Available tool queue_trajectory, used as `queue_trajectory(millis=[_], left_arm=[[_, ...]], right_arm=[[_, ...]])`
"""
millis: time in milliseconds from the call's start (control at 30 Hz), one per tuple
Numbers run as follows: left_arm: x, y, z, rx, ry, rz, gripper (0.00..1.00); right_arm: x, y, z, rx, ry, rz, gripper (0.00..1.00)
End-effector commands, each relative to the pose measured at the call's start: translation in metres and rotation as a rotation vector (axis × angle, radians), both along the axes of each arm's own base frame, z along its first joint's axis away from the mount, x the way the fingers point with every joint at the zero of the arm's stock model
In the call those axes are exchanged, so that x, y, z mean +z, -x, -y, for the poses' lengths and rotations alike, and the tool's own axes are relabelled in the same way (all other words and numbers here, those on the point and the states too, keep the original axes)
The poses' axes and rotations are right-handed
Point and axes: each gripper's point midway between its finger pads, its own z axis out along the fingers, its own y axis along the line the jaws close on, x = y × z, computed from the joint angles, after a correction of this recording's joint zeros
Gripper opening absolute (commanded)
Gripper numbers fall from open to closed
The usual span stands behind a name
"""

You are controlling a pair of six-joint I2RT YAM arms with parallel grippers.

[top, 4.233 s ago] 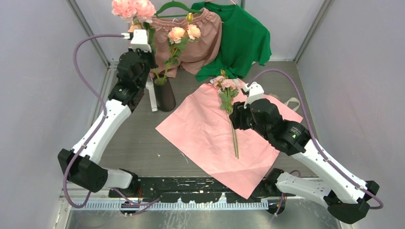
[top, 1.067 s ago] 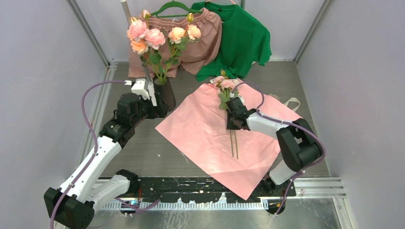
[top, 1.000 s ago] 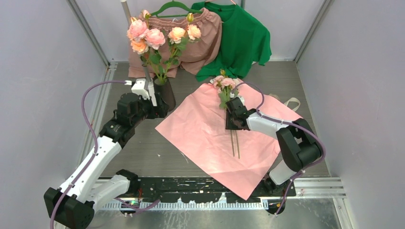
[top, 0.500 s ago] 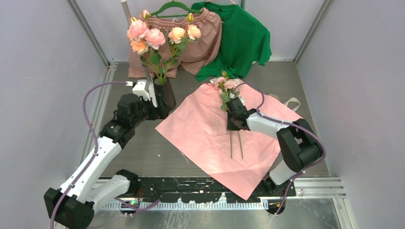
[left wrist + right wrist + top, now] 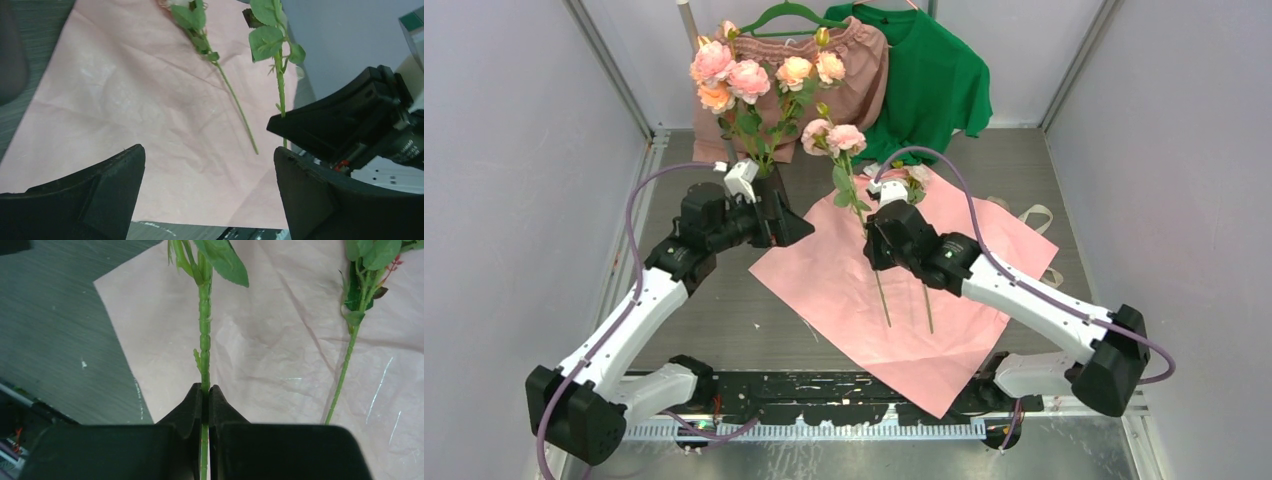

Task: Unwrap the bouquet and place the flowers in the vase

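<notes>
The right gripper (image 5: 205,390) has its jaws clamped on a rose stem (image 5: 204,340) above the paper (image 5: 844,290). The left gripper (image 5: 207,152), jaws apart, sits by the vase (image 5: 769,180). Keep the stem upright while lowering its tip in.

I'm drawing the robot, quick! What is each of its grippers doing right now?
Left gripper: open, holding nothing.
Right gripper: closed on a rose stem.
</notes>
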Motion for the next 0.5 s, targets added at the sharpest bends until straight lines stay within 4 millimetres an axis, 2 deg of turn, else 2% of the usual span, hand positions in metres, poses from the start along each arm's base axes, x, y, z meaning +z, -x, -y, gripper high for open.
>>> queue_trajectory(millis=[0,167,300,467], left_arm=[[0.042,0.003,0.034,-0.123,0.180,0.044,1.00],[0.059,-0.006,0.046,-0.138,0.271,0.085,1.00],[0.070,-0.012,0.059,-0.173,0.359,0.095,0.99],[0.079,-0.008,0.086,-0.244,0.446,0.094,0.96]], right_arm=[[0.049,0.017,-0.006,0.040,-0.054,0.085,0.01],[0.079,0.035,-0.015,0.091,-0.115,0.123,0.01],[0.087,0.045,-0.021,0.118,-0.120,0.136,0.01],[0.090,0.053,-0.026,0.137,-0.118,0.146,0.01]])
